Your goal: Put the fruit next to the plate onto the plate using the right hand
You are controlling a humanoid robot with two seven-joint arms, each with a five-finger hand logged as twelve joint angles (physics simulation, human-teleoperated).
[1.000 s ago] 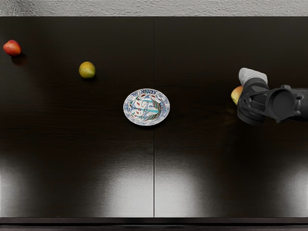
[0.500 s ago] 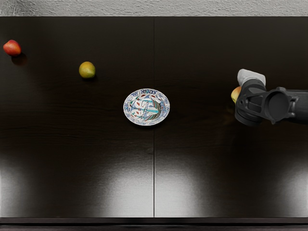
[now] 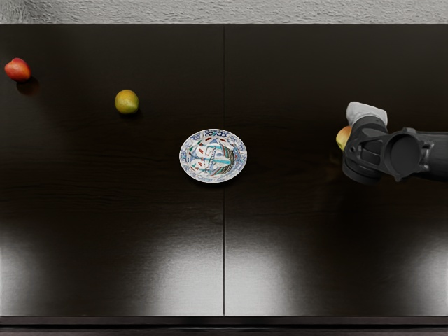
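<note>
Head view: the right robot hand (image 3: 365, 117) comes in from the right edge over the dark worktop (image 3: 280, 245) and covers most of a yellow-orange fruit (image 3: 341, 137). Only a sliver of the fruit shows at the hand's left side. The bulky wrist hides whether the hand is clamped on it or loose, so I cannot tell. The plate (image 3: 213, 155), patterned in blue, red and green, lies well apart at the centre. A yellow-green fruit (image 3: 127, 101) and a red fruit (image 3: 17, 69) lie far left.
</note>
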